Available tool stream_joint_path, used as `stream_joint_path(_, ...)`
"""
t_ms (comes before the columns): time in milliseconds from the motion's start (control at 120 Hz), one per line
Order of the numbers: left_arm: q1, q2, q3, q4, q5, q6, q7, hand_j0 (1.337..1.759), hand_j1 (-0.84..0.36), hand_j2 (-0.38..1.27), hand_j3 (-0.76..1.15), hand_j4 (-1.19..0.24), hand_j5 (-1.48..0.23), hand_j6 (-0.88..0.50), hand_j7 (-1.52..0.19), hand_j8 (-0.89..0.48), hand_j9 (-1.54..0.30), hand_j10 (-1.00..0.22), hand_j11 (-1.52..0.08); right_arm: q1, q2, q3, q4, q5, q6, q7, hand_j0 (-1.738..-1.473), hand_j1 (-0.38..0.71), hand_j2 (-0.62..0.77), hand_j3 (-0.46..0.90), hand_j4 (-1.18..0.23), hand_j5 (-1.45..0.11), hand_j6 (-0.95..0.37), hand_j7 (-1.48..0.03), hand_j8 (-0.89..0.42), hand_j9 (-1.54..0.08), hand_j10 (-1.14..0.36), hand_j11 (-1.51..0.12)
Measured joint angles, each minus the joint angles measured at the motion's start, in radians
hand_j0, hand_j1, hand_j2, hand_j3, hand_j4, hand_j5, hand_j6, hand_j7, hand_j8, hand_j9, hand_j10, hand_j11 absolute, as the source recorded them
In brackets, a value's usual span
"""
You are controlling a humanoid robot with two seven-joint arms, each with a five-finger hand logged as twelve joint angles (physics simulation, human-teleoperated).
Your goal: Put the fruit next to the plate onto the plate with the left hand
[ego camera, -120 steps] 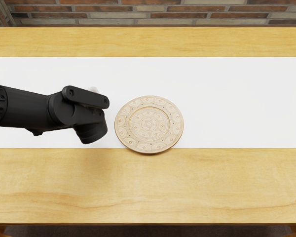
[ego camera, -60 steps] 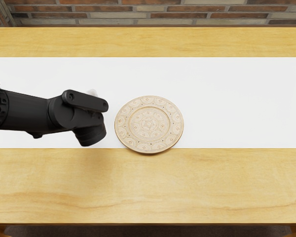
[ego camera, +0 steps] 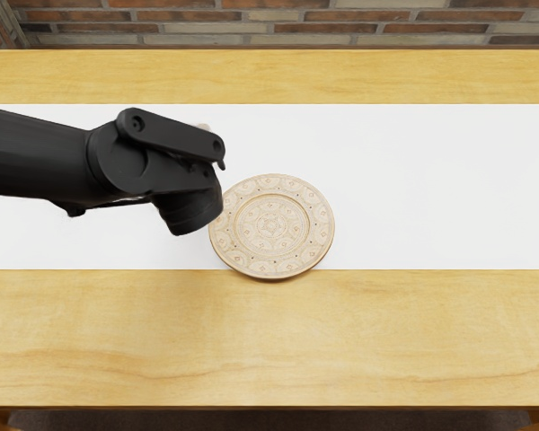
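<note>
Transport step: left hand (ego camera: 178, 178), centre-left, fingers curled round fruit (ego camera: 200, 126) (only pale sliver visible), at plate (ego camera: 322, 224) left rim. Next: move right, release over centre.

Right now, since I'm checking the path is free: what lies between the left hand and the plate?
Nothing: in the head view the left hand overlaps the plate at its left rim, so no gap shows.
</note>
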Motion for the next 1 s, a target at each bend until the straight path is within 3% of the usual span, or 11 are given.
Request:
stream_joint_path(417,-0.022,-0.014,-0.156,-0.053,-0.065,0.000,0.000,1.642,-0.46,0.25,0.00,-0.75,-1.05,-0.40,-1.04,-0.20,-1.06,-0.32,-1.06,0.000,0.000,0.001,0.000,0.000,0.000,0.000,-1.658,-0.31,-0.01,0.00,-0.03,-0.05,-0.04,-0.05,-0.03,-0.05,-0.03,-0.05)
stream_joint_path(1000,0.037,-0.014,-0.209,-0.047,-0.072,0.000,0.002,1.639,-0.45,0.23,0.00,-0.78,-1.06,-0.41,-1.06,-0.21,-1.07,-0.32,-1.09,0.001,0.000,0.001,0.000,0.000,0.000,0.000,-1.658,-0.31,-0.01,0.00,-0.03,-0.05,-0.04,-0.05,-0.03,-0.05,-0.03,-0.05)
